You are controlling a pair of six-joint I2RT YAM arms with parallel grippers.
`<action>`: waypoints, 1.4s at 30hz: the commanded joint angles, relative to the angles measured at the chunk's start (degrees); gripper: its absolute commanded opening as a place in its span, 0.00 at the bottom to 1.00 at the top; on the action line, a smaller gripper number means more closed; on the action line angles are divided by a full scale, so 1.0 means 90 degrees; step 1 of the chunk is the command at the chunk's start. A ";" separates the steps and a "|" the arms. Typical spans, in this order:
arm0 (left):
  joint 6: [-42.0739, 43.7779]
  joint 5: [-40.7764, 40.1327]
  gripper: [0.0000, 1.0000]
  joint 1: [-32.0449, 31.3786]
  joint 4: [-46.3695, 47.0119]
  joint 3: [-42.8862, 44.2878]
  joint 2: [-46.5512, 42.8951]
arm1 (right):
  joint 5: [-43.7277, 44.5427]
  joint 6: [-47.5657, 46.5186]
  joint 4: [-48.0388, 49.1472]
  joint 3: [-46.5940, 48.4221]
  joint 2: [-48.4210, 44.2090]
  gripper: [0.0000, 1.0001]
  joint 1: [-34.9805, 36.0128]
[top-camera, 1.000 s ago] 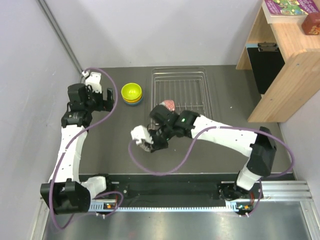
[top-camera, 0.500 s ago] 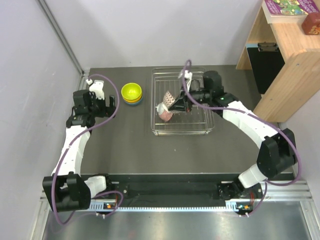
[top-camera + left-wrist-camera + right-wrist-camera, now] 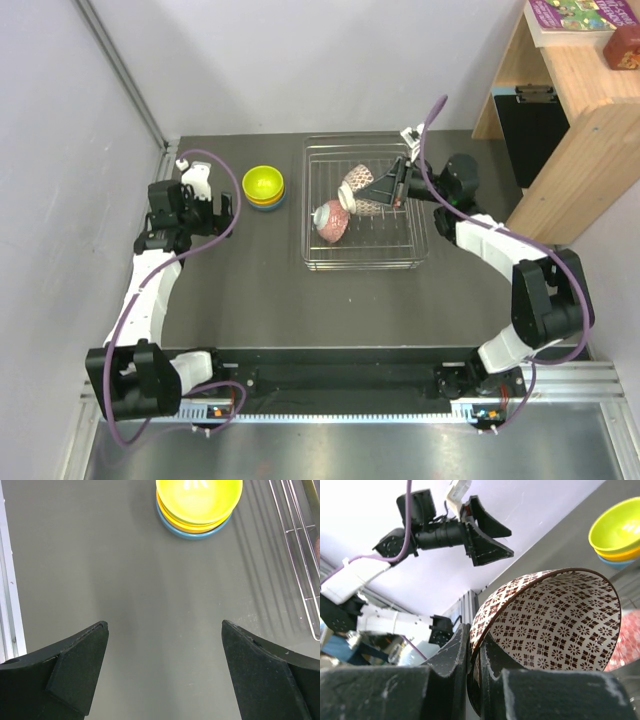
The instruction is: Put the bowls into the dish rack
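Note:
My right gripper (image 3: 378, 190) is shut on the rim of a white bowl with a brownish pattern (image 3: 358, 187), holding it tilted over the far part of the wire dish rack (image 3: 420, 215). In the right wrist view the same bowl (image 3: 560, 625) fills the frame, its rim pinched between my fingers (image 3: 452, 652). A pinkish-red patterned bowl (image 3: 331, 220) leans on its side in the rack. A lime-yellow bowl (image 3: 263, 183) tops a stack of an orange and a blue bowl left of the rack; the stack also shows in the left wrist view (image 3: 199, 502). My left gripper (image 3: 198, 208) is open and empty.
A wooden shelf unit (image 3: 560, 120) stands at the far right beside the table. A grey wall with a metal rail (image 3: 165, 160) borders the left side. The rack's wire edge (image 3: 300, 555) shows at the right of the left wrist view.
My right gripper carried the brown-patterned bowl from the table's front middle up into the rack and further toward its far side. The left arm shifted slightly.

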 commanded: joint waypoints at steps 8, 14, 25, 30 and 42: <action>0.0033 0.0222 0.99 0.0034 0.0341 -0.0008 -0.0004 | 0.0856 0.0587 0.0857 -0.0824 -0.0181 0.00 -0.0652; 0.0053 0.0232 0.99 0.0024 0.0360 -0.0067 -0.0013 | 0.1032 0.0460 0.0827 -0.0990 -0.0064 0.00 -0.0652; 0.0043 0.0291 0.99 0.0034 0.0321 -0.0038 -0.0043 | 0.1111 0.0391 0.0954 -0.1000 0.0531 0.00 -0.0662; 0.0043 0.0339 0.99 0.0024 0.0282 -0.0038 -0.0062 | 0.1032 0.0577 0.1276 -0.0922 0.0815 0.00 -0.0662; 0.0014 0.0476 0.99 0.0024 0.0272 -0.0008 -0.0033 | 0.1305 0.0655 0.1325 -0.1039 0.1020 0.00 -0.0887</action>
